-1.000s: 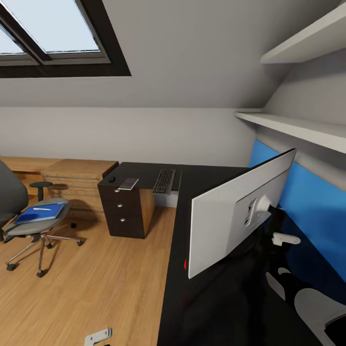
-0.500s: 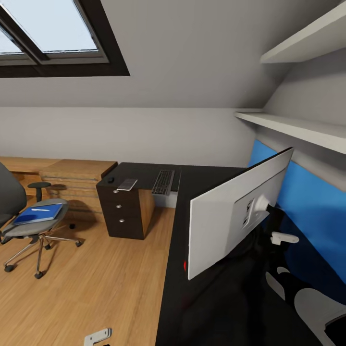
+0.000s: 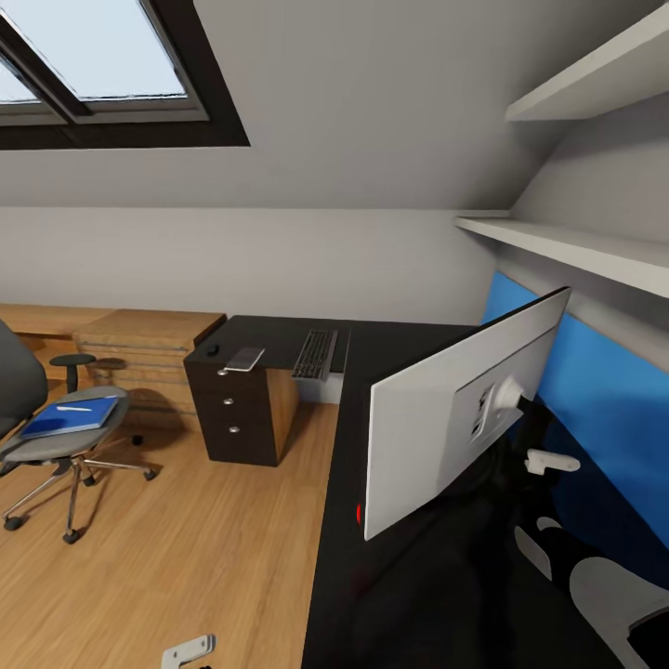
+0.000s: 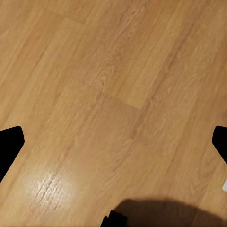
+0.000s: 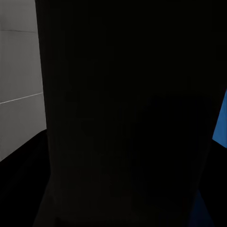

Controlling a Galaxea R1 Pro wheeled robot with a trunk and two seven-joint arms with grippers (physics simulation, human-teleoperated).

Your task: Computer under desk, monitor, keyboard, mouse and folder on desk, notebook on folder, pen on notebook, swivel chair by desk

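Comparing the head view with the pictures from a second ago, the whole scene is seen shifted slightly leftward: the swivel chair [image 3: 56,446] sits nearer the picture's left edge, and the drawer unit [image 3: 237,409] is displaced the same way. This is judged to be a turn or roll of the camera rather than a move of the things, so nothing in the task is counted as advanced; the robot seems to be repositioning beside the tabletop [image 3: 409,576].

The blue folder [image 3: 70,415] is seen lying on the chair seat, with a thin white item, probably the pen, on top of it. The keyboard [image 3: 315,353] rests on the far part of the tabletop, with a small dark object, possibly the mouse [image 3: 214,349], and a flat grey item [image 3: 244,358] on the drawer unit's end. The monitor [image 3: 455,409] stands on the tabletop, close to the camera, its back shown.

Wooden floor [image 4: 113,94] is shown by the left wrist view, with the left gripper's dark fingers [image 4: 9,142] spread wide at the frame's sides and nothing held between them. A dark surface is shown close up by the right wrist view; whether the right fingers are open cannot be told.
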